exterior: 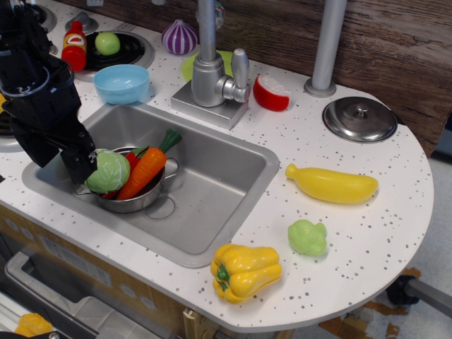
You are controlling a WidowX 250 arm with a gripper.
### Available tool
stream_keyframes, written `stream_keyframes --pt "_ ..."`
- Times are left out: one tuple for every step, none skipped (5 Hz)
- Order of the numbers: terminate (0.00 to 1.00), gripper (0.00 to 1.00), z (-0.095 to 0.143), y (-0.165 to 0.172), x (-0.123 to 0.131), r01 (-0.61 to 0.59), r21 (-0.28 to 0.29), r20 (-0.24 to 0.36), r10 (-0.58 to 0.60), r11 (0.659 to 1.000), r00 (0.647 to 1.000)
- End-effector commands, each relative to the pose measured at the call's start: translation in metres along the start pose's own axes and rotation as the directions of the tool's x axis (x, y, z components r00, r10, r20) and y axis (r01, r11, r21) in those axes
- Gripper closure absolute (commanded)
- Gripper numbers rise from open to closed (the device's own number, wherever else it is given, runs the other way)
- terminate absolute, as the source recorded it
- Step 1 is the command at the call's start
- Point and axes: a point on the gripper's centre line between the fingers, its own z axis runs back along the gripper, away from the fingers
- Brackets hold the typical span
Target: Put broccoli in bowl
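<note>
The broccoli [307, 238], a small pale green lumpy toy, lies on the white counter at the front right, next to a yellow pepper [246, 270]. The light blue bowl [121, 83] stands on the counter behind the sink's back left corner and looks empty. My black gripper [79, 169] hangs low over the left side of the sink, against the left rim of a steel pot [138, 200], far from the broccoli. Its jaws are wide open.
The pot in the sink [212, 191] holds a green cabbage [107, 171] and a carrot [145, 169]. A faucet [212, 70] stands behind the sink. A yellow squash [332, 183], steel lid [360, 119], red slice [272, 93], purple onion [179, 37], green ball [107, 44] and red bottle [73, 46] sit around.
</note>
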Motion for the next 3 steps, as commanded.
stream_keyframes --pt "0.0 0.0 0.0 0.0 0.0 0.0 0.0 0.0 0.0 1.0 1.0" --pt "0.0 0.0 0.014 -0.045 0.004 -0.044 0.03 0.009 0.044 0.999 0.999" --pt "0.0 0.0 0.027 -0.096 0.006 -0.049 0.077 0.029 0.047 0.996 0.998"
